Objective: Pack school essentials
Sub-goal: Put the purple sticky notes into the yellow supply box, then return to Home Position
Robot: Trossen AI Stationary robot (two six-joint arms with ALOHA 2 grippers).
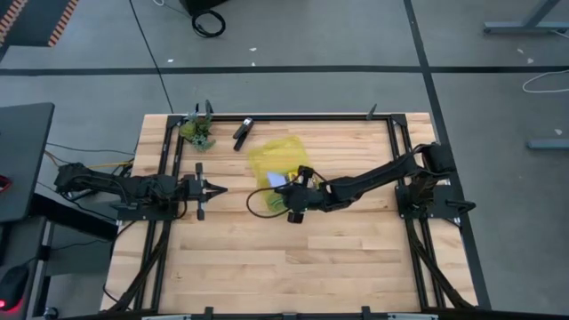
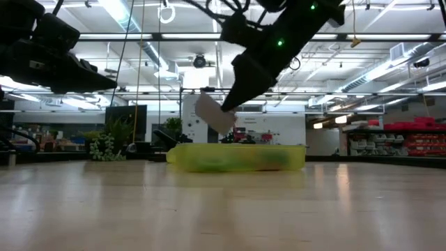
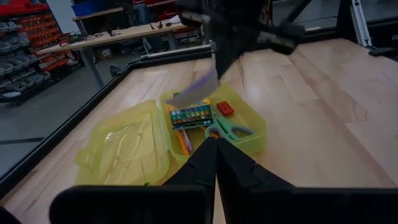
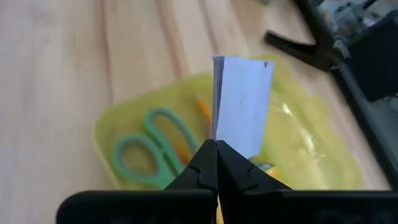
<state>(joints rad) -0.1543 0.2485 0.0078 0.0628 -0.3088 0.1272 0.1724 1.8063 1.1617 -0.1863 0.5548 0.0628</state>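
Right gripper (image 4: 216, 144) is pinching the pale blue notepad (image 4: 241, 102) by its upper edge, holding it upright and clear above the open yellow case (image 1: 280, 153) near the middle of the table (image 1: 356, 258). Already lying in the tray: green-handled scissors (image 3: 229, 130), the crayon box (image 3: 190, 116), a small red eraser (image 3: 225, 108) and orange pencils (image 3: 185, 142). The clear lid (image 3: 127, 140) is lying flat, hinged open beside the tray.

To place it well — judging from here — the notepad wants tipping flat and lowering over the tray, not the lid, letting go only once it is resting on the contents. The crayon box and scissors are filling much of the floor, so it will likely sit on top; a tilted drop could leave a corner riding over the rim and block the lid from closing.

Left gripper (image 1: 218, 188) is waiting at the table's left, fingers pressed together, empty, pointing at the case — not in the way. A black clip (image 1: 243, 132) and a small green plant clump (image 1: 197, 132) are sitting near the far edge, well apart from the case.
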